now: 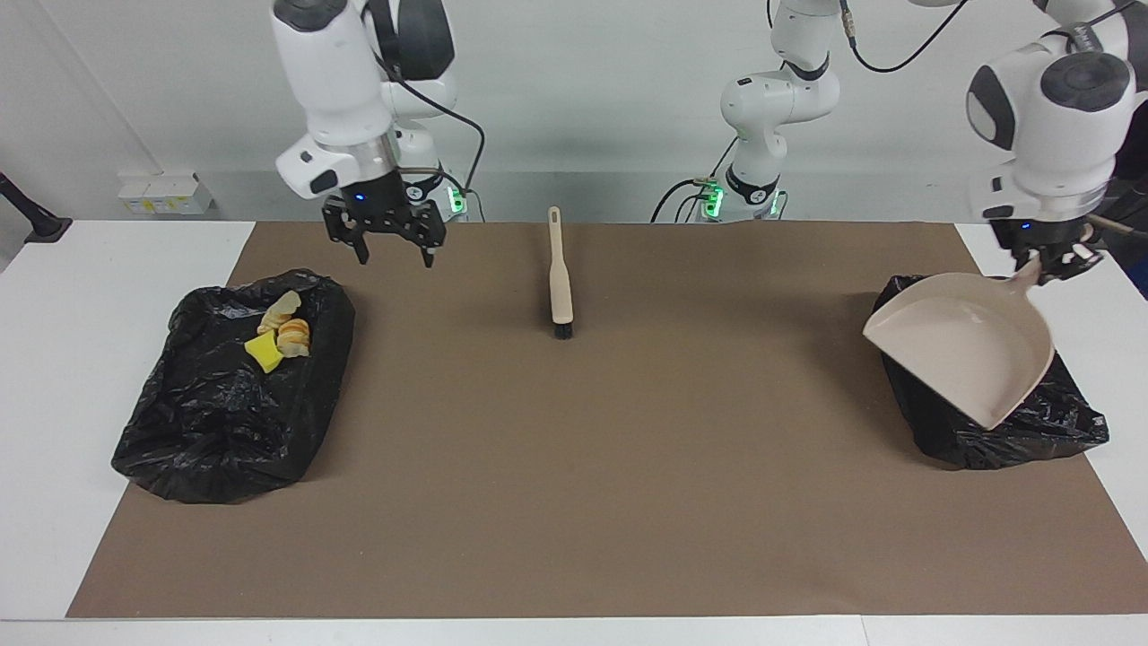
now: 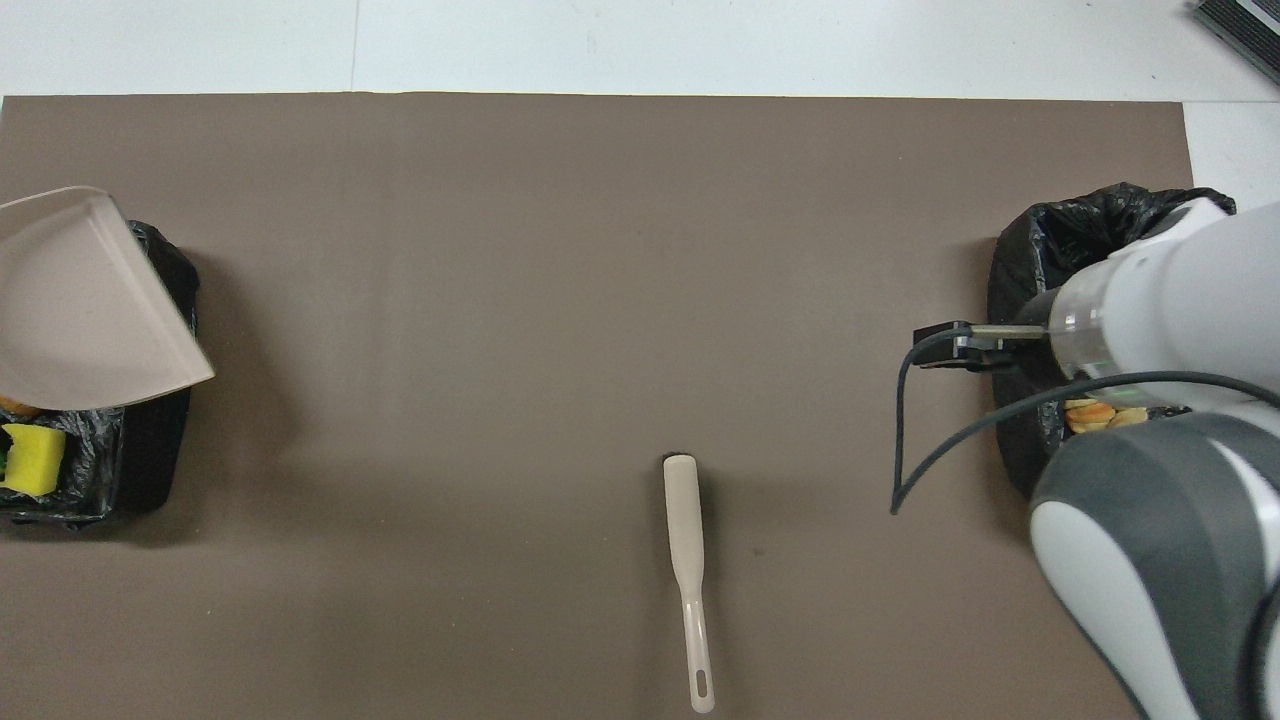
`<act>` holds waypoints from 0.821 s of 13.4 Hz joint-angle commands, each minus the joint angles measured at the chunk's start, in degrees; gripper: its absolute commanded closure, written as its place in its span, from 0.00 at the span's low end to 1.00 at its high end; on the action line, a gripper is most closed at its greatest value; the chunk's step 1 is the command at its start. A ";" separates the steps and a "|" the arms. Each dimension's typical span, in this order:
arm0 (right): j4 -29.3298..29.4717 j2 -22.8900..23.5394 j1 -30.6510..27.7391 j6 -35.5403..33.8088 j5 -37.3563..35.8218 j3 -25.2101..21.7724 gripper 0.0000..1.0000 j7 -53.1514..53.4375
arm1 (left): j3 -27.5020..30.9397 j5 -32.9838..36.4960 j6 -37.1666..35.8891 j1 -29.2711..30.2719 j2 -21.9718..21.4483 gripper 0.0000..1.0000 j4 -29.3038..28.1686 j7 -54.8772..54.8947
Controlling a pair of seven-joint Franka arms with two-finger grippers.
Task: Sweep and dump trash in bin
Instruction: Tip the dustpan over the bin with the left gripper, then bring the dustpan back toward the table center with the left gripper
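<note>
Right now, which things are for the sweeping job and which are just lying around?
For the job:
- dustpan, held by left pincer
- brush
- trash
- two bag-lined bins

Just there:
- brown mat
- right pincer, open, moving

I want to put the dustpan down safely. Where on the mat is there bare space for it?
The brown mat is bare between the brush and each black bin bag, and everywhere farther from the robots than the brush. Crowded: the bin bag under the held dustpan, and the bag holding scraps.
</note>
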 commanded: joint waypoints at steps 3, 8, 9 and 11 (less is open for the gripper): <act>6.08 -2.21 -1.86 -6.98 -0.87 -3.58 0.00 -1.31 | 0.78 -9.17 -0.62 -10.85 3.15 1.00 0.15 -25.77; 8.92 -3.97 -1.86 -13.32 -0.44 -11.67 0.00 -10.27 | 0.78 -15.24 3.24 -24.64 11.40 1.00 4.45 -56.34; 7.61 -4.50 -1.68 -13.32 0.35 -11.85 0.00 -9.76 | 0.78 -17.42 3.68 -27.01 13.33 1.00 6.03 -61.62; 7.42 -4.15 -0.98 -13.24 0.36 -11.42 0.00 -9.58 | 0.86 -20.42 4.83 -32.28 16.76 1.00 8.23 -70.23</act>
